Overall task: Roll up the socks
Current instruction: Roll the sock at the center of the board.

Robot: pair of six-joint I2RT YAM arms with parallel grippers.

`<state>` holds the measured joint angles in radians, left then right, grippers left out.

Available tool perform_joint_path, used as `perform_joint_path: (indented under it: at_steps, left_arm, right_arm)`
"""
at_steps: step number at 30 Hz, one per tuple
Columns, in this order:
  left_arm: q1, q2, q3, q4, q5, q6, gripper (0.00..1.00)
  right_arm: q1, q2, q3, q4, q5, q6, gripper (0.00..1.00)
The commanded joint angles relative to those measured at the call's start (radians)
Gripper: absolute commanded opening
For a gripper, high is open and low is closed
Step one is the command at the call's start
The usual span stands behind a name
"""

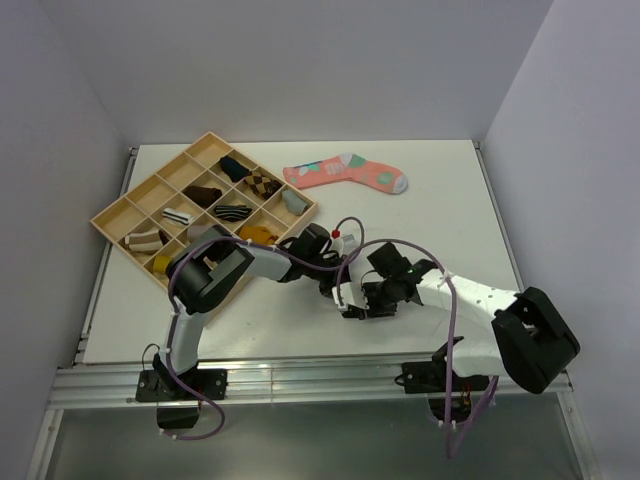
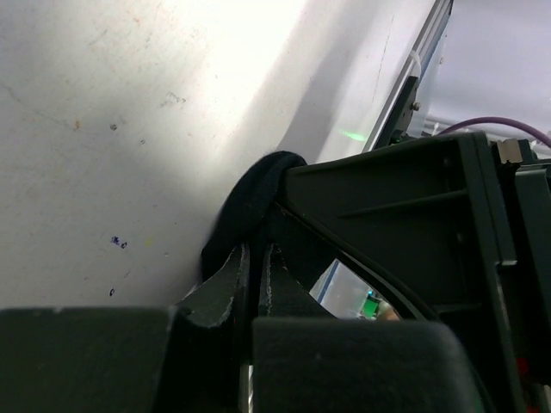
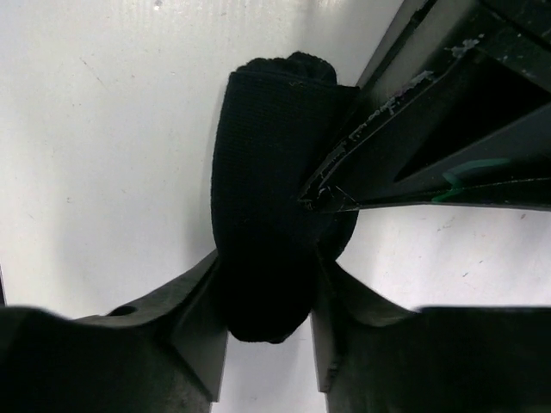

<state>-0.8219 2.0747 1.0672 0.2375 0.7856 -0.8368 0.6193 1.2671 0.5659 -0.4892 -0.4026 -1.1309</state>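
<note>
Since the black sock [image 3: 271, 232] is already wound into a short, fat roll, the step in hand is judged to be securing that roll, either passing it from one gripper to the other or tucking its last fold. Position: the roll lies on the table [image 1: 450, 200] near the front edge, at the centre where the two arms meet. It is well apart from the tray [image 1: 110, 215] at the far left and the pink sock [image 1: 345, 172] at the back. Right gripper [image 3: 269, 258]: the fingers straddle the lower half of the roll, one against each flank. The cloth is slightly narrowed between them, so it reads as clamped on the roll, though how firmly cannot be told. Left gripper [image 2: 256, 251]: the jaws are all but together and the tip is buried in the upper right side of the roll, pinching a thin fold of black cloth. To do this well, the right gripper should squeeze across the full thickness before the left lets go, or the outer wrap may spring open. The left should open only a little and back out along its own finger line, not sideways, so the fold is not dragged out. Risk: the left tip sits just beside the right gripper's right-hand finger, so a collision is possible if either shifts. The knit is soft and will compress and slip, so slow moves are advised.
</note>
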Motion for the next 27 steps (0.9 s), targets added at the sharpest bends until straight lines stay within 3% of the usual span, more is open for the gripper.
perform_joint_path:
  at_steps: [1,3,9,15,18,27]
  left_arm:
    - [-0.002,0.036,-0.032,-0.092,-0.019,-0.010,0.00]
    - [0.003,0.030,-0.036,-0.075,-0.008,-0.027,0.00]
    - [0.012,0.021,-0.019,-0.055,-0.028,-0.117,0.07]
    - [0.053,-0.094,-0.070,-0.011,-0.198,-0.195,0.29]
    - [0.066,-0.186,-0.124,0.009,-0.314,-0.244,0.37]
    - [0.086,-0.456,-0.309,-0.033,-0.594,-0.435,0.45]
  right_arm:
    - [0.013,0.060,0.018,-0.055,0.033,0.036,0.41]
    - [0.014,0.087,0.038,-0.061,0.034,0.051,0.30]
    - [0.016,0.178,0.095,-0.080,0.025,0.138,0.13]
    - [0.013,0.229,0.112,-0.048,0.018,0.250,0.00]
    - [0.013,0.233,0.112,-0.028,0.030,0.293,0.00]
    - [0.013,0.218,0.132,0.020,0.053,0.405,0.00]
